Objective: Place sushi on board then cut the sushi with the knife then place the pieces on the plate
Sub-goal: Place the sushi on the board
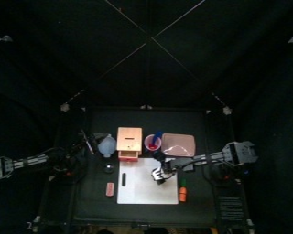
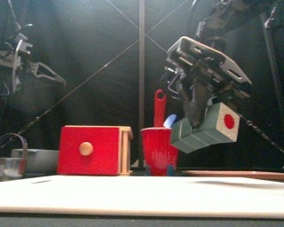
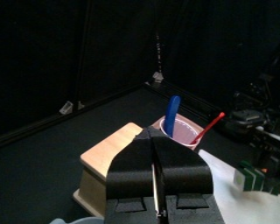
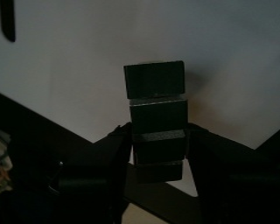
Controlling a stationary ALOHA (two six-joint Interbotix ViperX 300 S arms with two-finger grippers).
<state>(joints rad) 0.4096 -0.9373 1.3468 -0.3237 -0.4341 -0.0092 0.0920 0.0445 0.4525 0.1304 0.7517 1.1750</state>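
While above board [image 2: 109, 191], right end effector [image 2: 198, 111] clamps sushi roll [image 2: 216, 127]; left end effector [image 3: 152, 149] closed.

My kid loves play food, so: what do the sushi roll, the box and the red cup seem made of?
Sushi roll: matte, square-edged blocks, likely painted wood or hard plastic; unclear which. Box: probably wood, pale top and matte red painted front. Cup: likely plastic, smooth with a slight sheen.
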